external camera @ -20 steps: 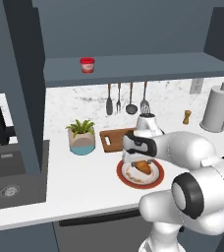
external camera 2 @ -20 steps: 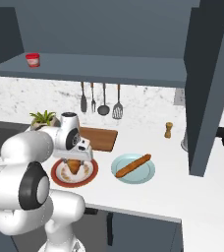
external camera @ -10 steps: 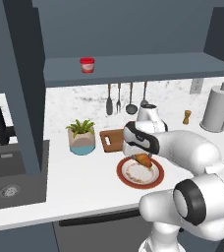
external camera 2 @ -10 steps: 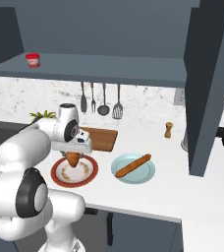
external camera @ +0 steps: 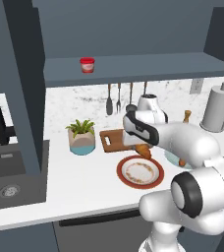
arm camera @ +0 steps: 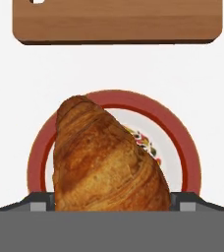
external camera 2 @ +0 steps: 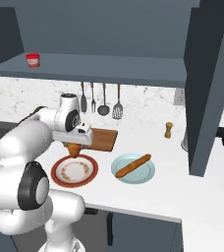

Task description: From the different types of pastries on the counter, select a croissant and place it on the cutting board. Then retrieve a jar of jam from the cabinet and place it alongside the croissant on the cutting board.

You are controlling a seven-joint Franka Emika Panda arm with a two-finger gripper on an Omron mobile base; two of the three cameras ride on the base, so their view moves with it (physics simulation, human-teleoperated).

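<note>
My gripper (external camera: 139,146) (external camera 2: 75,142) is shut on the croissant (external camera: 144,150) (external camera 2: 74,149) (arm camera: 104,157), a plump golden-brown crescent hanging a little above the counter (external camera: 84,177). It hovers over the round red-rimmed plate (external camera: 140,172) (external camera 2: 74,170) (arm camera: 35,157). Just beyond lies the brown cutting board (external camera: 114,139) (external camera 2: 102,139) (arm camera: 116,22), bare. The longer stick-shaped pastry (external camera 2: 132,165) rests on a pale blue plate (external camera 2: 146,174). The small red jar of jam (external camera: 87,64) (external camera 2: 33,59) stands on the cabinet shelf (external camera: 143,66).
A potted plant (external camera: 81,136) stands left of the board. Utensils (external camera 2: 103,101) hang on the wall behind it. A pepper mill (external camera 2: 168,130) and a paper towel roll (external camera: 218,107) are at the right. The sink (external camera: 11,182) lies at the far left.
The gripper has lifted the croissant off the red-rimmed plate, straight up.
</note>
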